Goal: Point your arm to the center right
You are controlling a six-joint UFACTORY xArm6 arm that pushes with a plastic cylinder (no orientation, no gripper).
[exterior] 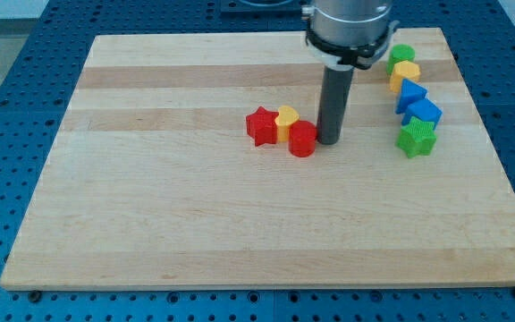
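My tip [329,141] rests on the wooden board [195,224] near its middle, touching or just right of a red cylinder block [302,139]. A yellow block [286,121] sits behind the red cylinder, and a red star block [261,126] lies to its left. At the view's right a column of blocks runs down: a green block [402,54], a yellow block [406,73], a blue block [409,92], a second blue block [424,112], and a green star block [417,138]. The column is well right of my tip.
The board lies on a blue perforated table [7,134]. The arm's grey wrist [349,27] hangs over the board's top edge, above the rod.
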